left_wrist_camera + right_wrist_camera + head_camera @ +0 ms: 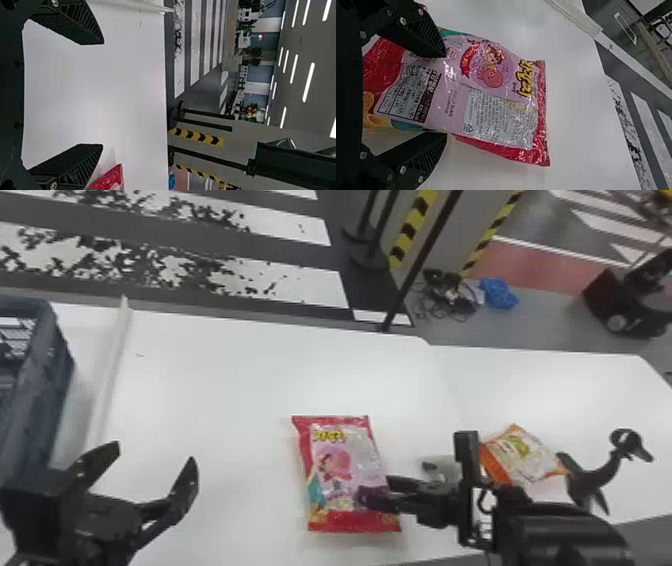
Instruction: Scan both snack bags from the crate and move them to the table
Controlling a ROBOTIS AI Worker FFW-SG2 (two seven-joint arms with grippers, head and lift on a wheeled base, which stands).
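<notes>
right gripper (445, 95) spread over red bag (340, 470), on tabletop (210, 390) | left gripper (155, 451) agape, empty | orange bag (520, 455) farther right | risk: off-centre pinch on slick film could skid bag

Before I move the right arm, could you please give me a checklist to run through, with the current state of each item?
1. Right claw open at the red and pink bag: ok.
2. Right claw's fingers clear of that bag's outline: not ok, one overlaps its printed side in the wrist view.
3. Fingers touching the bag: cannot tell.
4. Left claw apart from both bags: ok, open and off to the left.
5. Orange and white bag out of the crate: ok, on the table, right of the other bag.
6. Both bags scanned: cannot tell.
</notes>
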